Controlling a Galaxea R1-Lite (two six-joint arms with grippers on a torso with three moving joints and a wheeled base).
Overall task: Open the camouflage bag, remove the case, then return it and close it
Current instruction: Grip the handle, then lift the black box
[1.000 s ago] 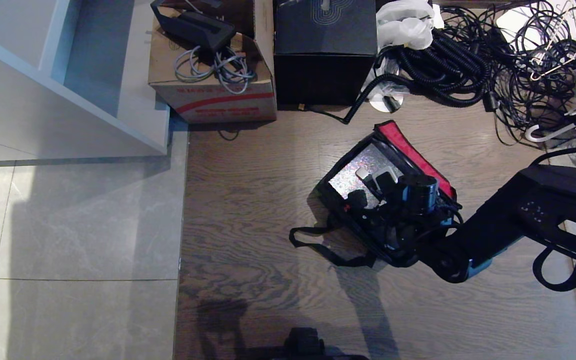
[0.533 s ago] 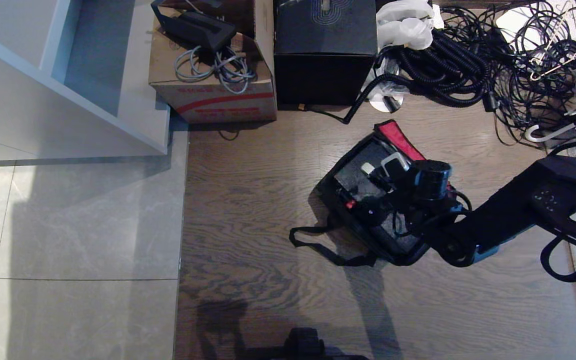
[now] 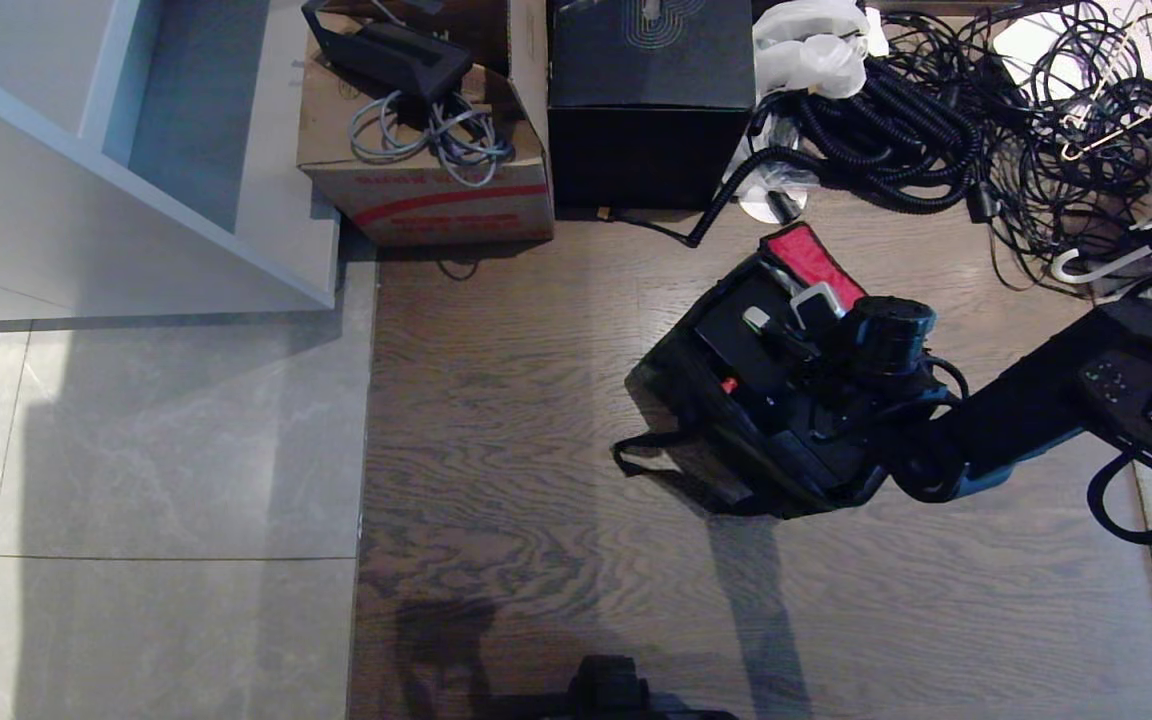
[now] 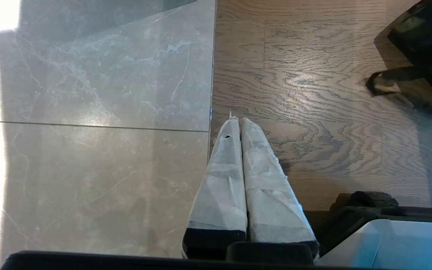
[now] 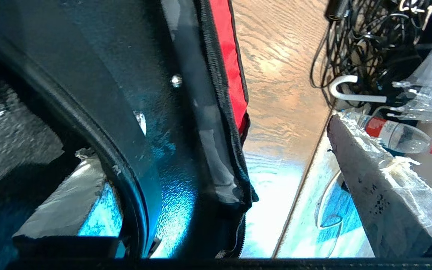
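The bag [image 3: 736,400] lies open on the wooden floor [image 3: 496,400], its long axis running diagonally from far-left to near-right in the head view. Its red-lined flap [image 3: 816,262] is folded back on the far side. The dark case [image 3: 736,335] sits inside the bag, with only part of it showing.

The right gripper [image 3: 796,315] reaches in from the right and hovers over the bag's right side, right beside the flap. Its fingers [image 5: 373,187] are spread as wide as they go. In the right wrist view, one finger is down inside the bag against the case's speckled surface, and the other hangs outside, past the flap's zipper edge. The flap and bag wall lie between them, but nothing is clamped.

The left gripper [image 4: 240,123] is parked low over the floor, well away from the bag, with its fingers pressed together and holding nothing.

The right arm is by far the nearer. Judging by this, the flap is next to be gripped or pushed.
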